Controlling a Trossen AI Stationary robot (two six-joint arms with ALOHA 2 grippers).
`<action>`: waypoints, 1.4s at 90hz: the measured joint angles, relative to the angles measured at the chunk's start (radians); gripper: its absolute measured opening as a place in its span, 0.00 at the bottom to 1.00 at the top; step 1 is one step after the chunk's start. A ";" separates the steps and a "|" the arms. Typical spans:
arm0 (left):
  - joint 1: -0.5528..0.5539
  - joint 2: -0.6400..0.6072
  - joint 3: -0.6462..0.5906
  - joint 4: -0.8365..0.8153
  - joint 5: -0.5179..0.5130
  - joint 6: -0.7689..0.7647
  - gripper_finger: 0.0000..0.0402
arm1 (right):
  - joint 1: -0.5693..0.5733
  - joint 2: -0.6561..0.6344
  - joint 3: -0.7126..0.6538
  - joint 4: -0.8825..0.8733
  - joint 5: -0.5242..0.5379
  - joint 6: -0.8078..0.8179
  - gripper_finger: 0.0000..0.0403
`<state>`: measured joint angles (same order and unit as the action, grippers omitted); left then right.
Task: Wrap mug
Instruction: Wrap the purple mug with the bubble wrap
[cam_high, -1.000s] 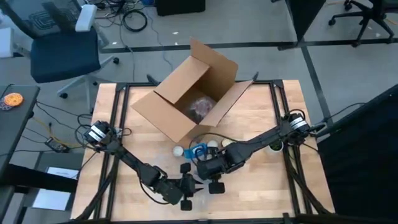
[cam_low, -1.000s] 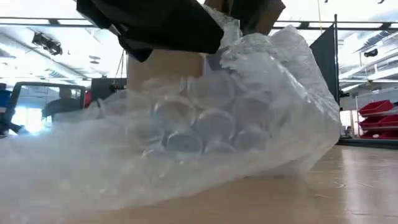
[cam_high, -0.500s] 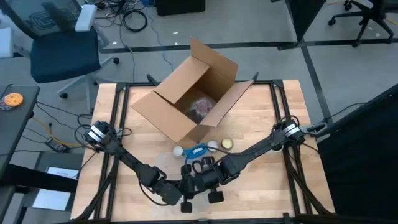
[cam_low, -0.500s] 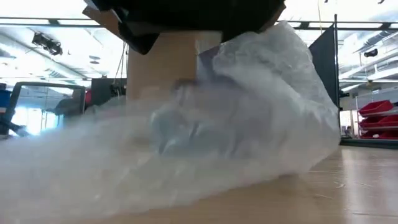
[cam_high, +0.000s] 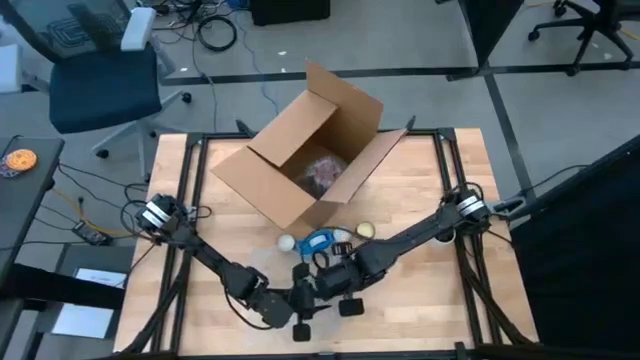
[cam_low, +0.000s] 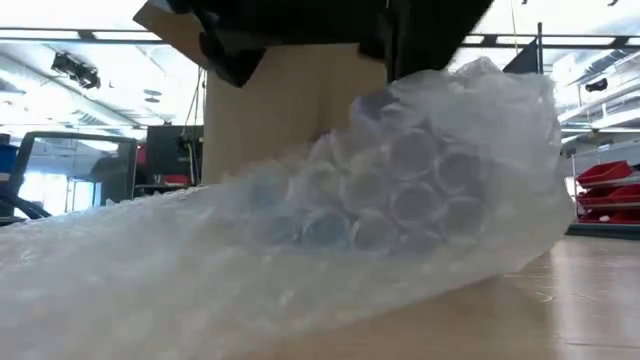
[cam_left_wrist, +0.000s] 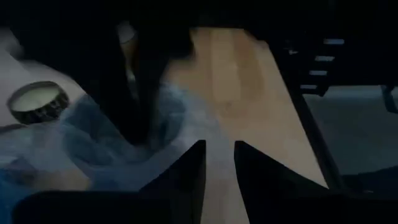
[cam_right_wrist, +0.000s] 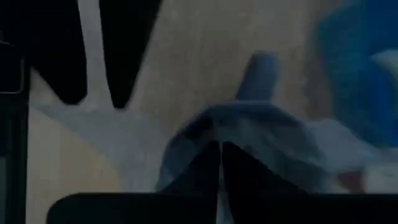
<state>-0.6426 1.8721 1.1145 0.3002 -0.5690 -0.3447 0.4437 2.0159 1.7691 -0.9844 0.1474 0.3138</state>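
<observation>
The blue tape dispenser stands on the table just in front of the cardboard box (cam_high: 305, 160); it also shows in the right wrist view (cam_right_wrist: 360, 62). Clear bubble wrap (cam_low: 380, 200) lies bunched near the table's front edge, its bottom on the wood. My left gripper (cam_high: 303, 300) and my right gripper (cam_high: 322, 284) meet at that wrap, near side of the tape dispenser, the right one shut on it. The mug is in the wrap, right at my right gripper's fingers. Whether my left gripper has any of the bubble wrap between its two parted fingers, one layer or several, I cannot tell. The wrap lies on the table ahead of the fingers. My right gripper pinches a raised fold of the bubble wrap (cam_right_wrist: 219, 135) between its fingertips. The fold stands up from the table in a bunch, and the sheet around it rests slack on the wood.
The open cardboard box stands upright at the table's far middle, with something wrapped inside. Three small round things (cam_high: 287, 241) (cam_high: 343, 234) (cam_high: 365, 230) lie beside the tape dispenser, and a small round patterned tin shows in the left wrist view. Bare wood lies to the right.
My right gripper has gone from beside the tape dispenser toward the table's near edge and close to my left gripper. The bunched bubble wrap has shifted: in the low view its raised hump now stands farther right and fuller.
</observation>
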 joint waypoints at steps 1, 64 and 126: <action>0.000 0.000 0.000 0.000 0.000 0.000 0.17 | 0.000 -0.004 0.000 -0.003 0.005 0.000 0.00; 0.001 0.000 0.000 -0.004 -0.002 0.000 0.17 | -0.035 -0.037 -0.255 0.264 -0.140 0.043 0.00; 0.005 -0.036 0.009 0.022 0.102 -0.007 0.17 | 0.008 -0.089 -0.109 0.096 -0.092 0.030 0.00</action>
<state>-0.6373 1.8362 1.1233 0.3225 -0.4667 -0.3519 0.4515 1.9266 1.6600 -0.8885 0.0559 0.3435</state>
